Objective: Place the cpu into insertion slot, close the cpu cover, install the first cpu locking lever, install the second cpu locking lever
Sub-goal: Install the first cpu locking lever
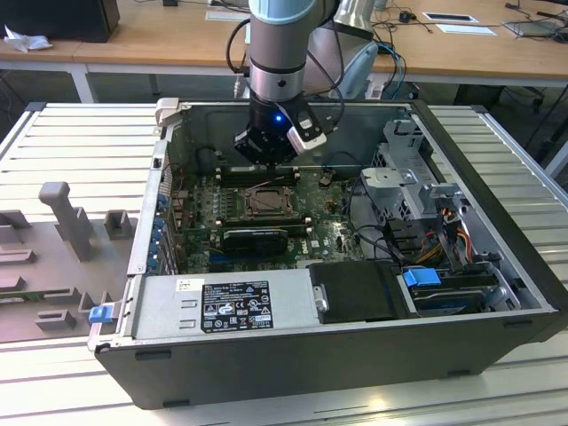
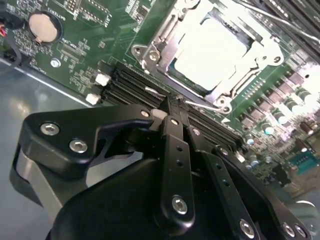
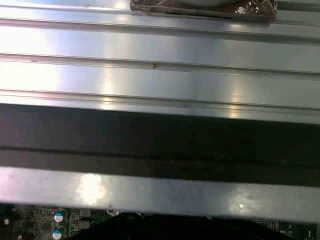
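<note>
Here the gripper (image 1: 266, 149) is hanging inside the open computer case (image 1: 497, 293), just above the far edge of the motherboard (image 1: 200, 209). In the second wrist view the gripper (image 2: 173, 107) is showing its black fingers (image 2: 175, 150) drawn close together, tips meeting with nothing between them — holding no part.

Just beyond the fingertips, the insertion slot (image 2: 215, 55) is sitting on the green board, very bright under the light. The cpu (image 2: 212, 50) is lying in it, its pale top glaring almost white. The cpu cover (image 2: 165, 45) is lying down over the socket, its silvery frame ringing the chip — whether it is latched I cannot tell. A thin locking lever (image 2: 250, 80) is running along the socket's edge on the side nearer the fingers; I cannot tell if it is hooked.

Between the fingertips and the socket, long black memory slots (image 2: 132, 87) are lying in a row, right under the tips. Off to one side of the fingers, a round coin battery (image 2: 43, 26) is sitting on the board.

In the exterior view the socket (image 1: 264, 202) is lying just below the gripper, nearer the camera, and a long black expansion card (image 1: 255, 238) is sitting nearer still. The power supply (image 1: 226, 306) is filling the case's near side.

In the first wrist view, ribbed metal table slats (image 3: 160, 75) and a dark case wall (image 3: 160, 145) are crossing the frame.
</note>
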### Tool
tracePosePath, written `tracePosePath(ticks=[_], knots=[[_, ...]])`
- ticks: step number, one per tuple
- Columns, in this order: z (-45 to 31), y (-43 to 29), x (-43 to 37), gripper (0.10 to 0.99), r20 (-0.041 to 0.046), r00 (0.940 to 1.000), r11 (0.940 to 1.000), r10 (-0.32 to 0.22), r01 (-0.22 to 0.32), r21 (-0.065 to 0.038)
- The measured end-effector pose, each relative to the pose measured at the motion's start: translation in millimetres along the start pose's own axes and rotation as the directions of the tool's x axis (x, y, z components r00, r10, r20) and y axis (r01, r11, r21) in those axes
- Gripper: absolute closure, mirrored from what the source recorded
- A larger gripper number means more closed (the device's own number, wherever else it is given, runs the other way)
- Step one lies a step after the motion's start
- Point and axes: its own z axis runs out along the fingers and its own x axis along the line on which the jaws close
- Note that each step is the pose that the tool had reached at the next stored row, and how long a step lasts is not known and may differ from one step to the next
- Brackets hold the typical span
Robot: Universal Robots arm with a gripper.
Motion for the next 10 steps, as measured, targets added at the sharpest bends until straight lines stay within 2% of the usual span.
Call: tracePosePath(ticks=[7, 10], knots=[[6.3, -0.9, -7.9, 0.98, 0.0, 1.0, 1.0, 0.0, 0.0, 0.0], [9.6, -1.0, -8.9, 0.98, 0.0, 1.0, 1.0, 0.0, 0.0, 0.0]])
